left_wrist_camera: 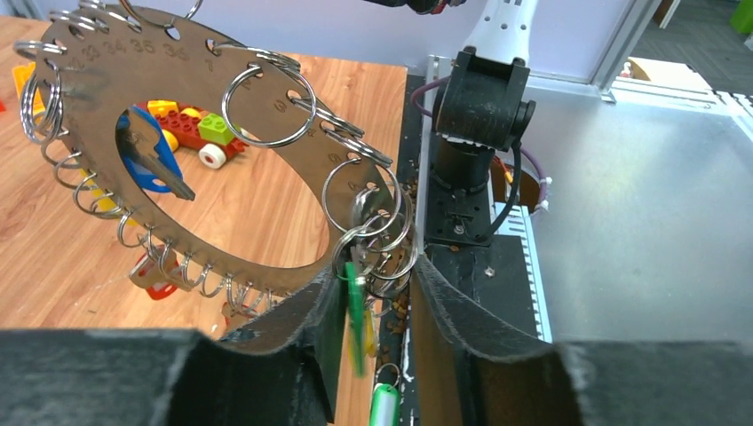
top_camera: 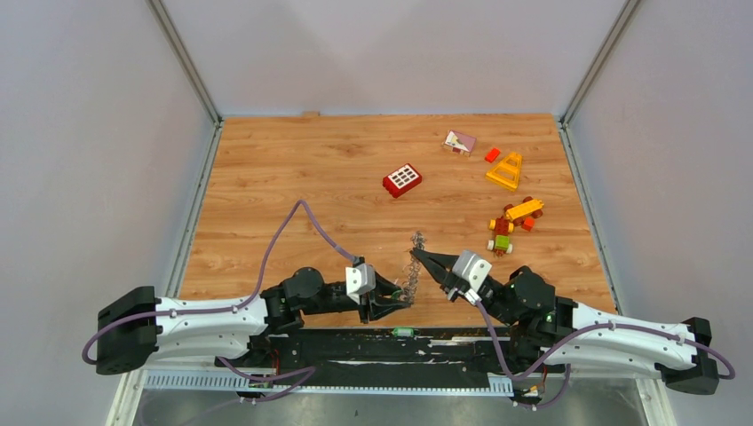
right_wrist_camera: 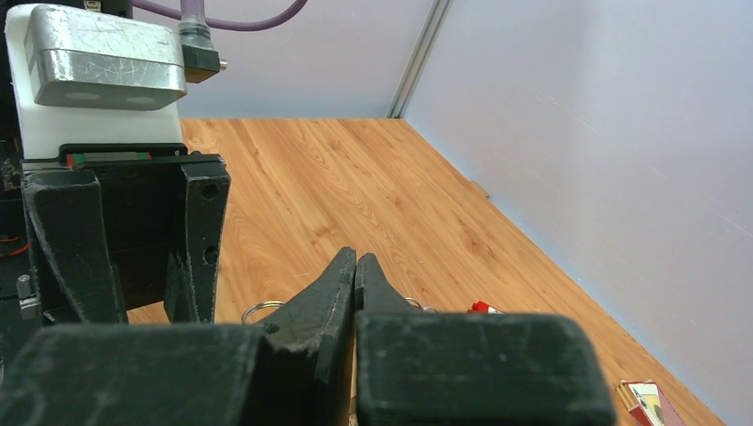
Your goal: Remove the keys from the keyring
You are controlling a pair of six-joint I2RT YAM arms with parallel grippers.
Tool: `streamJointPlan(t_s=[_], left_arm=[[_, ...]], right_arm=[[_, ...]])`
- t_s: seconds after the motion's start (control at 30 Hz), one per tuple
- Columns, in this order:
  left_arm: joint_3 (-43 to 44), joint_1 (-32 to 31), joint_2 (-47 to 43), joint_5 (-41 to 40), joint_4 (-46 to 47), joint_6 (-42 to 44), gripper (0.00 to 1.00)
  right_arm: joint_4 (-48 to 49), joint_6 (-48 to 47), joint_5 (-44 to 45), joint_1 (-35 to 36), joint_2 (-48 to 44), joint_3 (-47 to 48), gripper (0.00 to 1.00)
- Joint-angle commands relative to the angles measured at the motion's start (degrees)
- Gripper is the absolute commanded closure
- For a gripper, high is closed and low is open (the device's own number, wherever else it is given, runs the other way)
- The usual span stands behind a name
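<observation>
Where the two arms meet near the front of the wooden desk (top_camera: 293,195), we see the keyring (top_camera: 413,271) standing on edge between the left gripper (top_camera: 400,300) and the right gripper (top_camera: 417,256). In the left wrist view the keyring (left_wrist_camera: 311,164) is a flat grey plate with a wide round opening. It is tilted, and its rim is pierced with holes that carry split rings (left_wrist_camera: 266,106).

Small numbers run beside the holes. We read 34, 35 and 36 along the upper edge, then a 1 and a 3 further round; the rest are too blurred. A blue-headed key (left_wrist_camera: 142,151) shows through the opening, and a red piece (left_wrist_camera: 160,288) shows just below the lower rim.

The left gripper (left_wrist_camera: 375,271) has its fingers apart on either side of a bunch of rings at the plate's lower right. A green tag (left_wrist_camera: 355,306) hangs in the gap, and we cannot tell whether the fingers press on the bunch. The right gripper (right_wrist_camera: 355,259) has its fingers pressed together, tips touching. In the top view those tips meet the upper part of the keyring, but whether they pinch it is hidden.

Farther back on the desk lie a red brick (top_camera: 402,180) with a white grid, a yellow triangular piece (top_camera: 505,170) and a toy vehicle (top_camera: 506,232).
</observation>
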Motion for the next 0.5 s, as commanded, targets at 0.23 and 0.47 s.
streamJointPlan(t_s=[0.23,0.47], left_arm=[[2.5,-0.3,-2.3,2.2,-2.5,2.2,0.77],[2.7,-0.3,-3.0,2.8,-4.3,1.9,0.88]], right_arm=[[5.2,0.5,0.3,-0.2,-1.8,0.2,1.00],[5.4,0.8,0.5,-0.2,-2.0,-0.1,1.00]])
